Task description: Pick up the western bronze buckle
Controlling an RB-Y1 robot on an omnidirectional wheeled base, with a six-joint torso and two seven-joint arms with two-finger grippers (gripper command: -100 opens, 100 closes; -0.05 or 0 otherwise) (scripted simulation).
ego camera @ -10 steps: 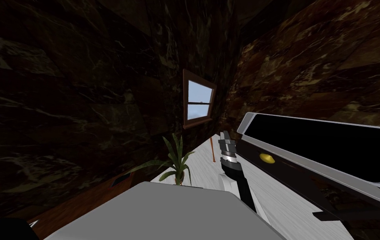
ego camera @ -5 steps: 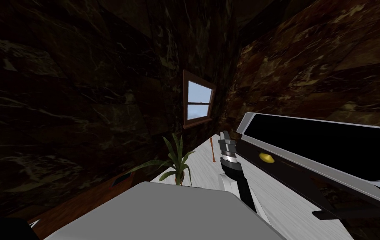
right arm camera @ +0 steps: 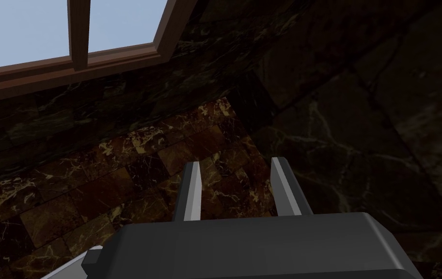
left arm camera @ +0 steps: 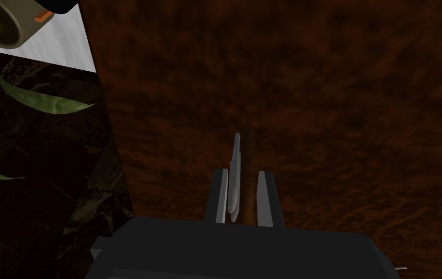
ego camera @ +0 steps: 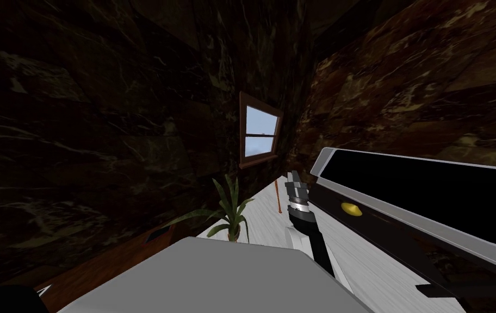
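Grey-fingered, the right claw [ego camera: 292,176] is half parted and empty, raised beside the screen's [ego camera: 432,195] corner; the left claw [left arm camera: 242,179] is pinched narrow. Below the screen lies the golden buckle [ego camera: 351,208]; reaching in could clip the screen's frame, I reckon.

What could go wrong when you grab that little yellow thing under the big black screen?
The buckle lies on a dark ledge close under the screen, so my arm could knock the screen's frame. My right pincer points toward the window, not the buckle, so reaching without turning could miss it.
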